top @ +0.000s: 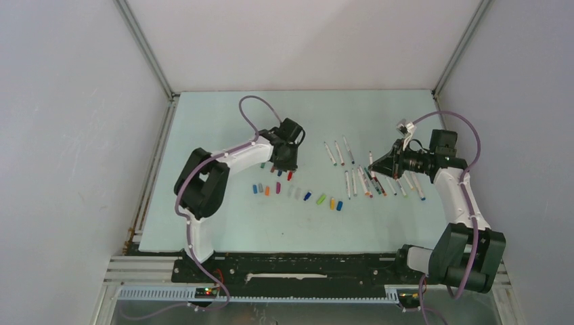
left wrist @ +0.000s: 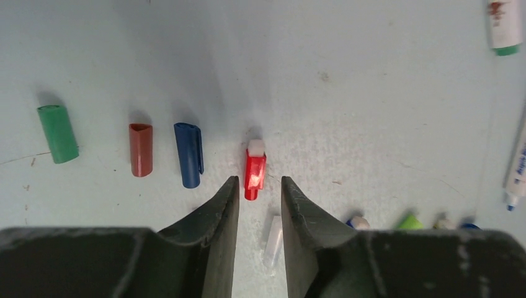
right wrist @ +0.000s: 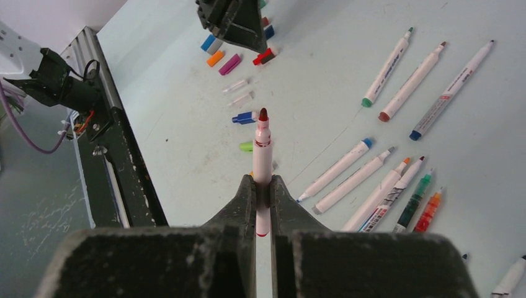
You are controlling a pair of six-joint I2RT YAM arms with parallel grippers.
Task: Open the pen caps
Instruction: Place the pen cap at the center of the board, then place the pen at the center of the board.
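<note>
Top external view. I see the left gripper [top: 287,169] low over the table [top: 223,108], just above a red cap [top: 290,176] at the far end of a loose row of pen caps [top: 298,195] running across the middle of the surface. The right gripper [top: 373,164] is raised over the cluster of white pens [top: 369,181] on the right. Bare table lies open toward the far wall and along the near edge in front of both bases; the side walls stand close to each arm's elbow.

Left wrist view. The left gripper's jaws stand partly apart with nothing between them; the red cap [left wrist: 254,174] lies on the table just beyond the fingertips [left wrist: 228,194], in line with the gap, touching neither finger as far as I can tell. To its left lie a blue cap [left wrist: 188,154], a brownish-red cap [left wrist: 141,149] and a green cap [left wrist: 57,133], each apart from the next. A clear cap [left wrist: 273,241] shows between the fingers, nearer the camera.

Right wrist view. The right gripper [right wrist: 262,186] is clamped on an uncapped pen [right wrist: 262,152], its dark red tip pointing away from the camera. Uncapped pens [right wrist: 397,186] fan out to the right; loose caps [right wrist: 245,117] lie ahead.
</note>
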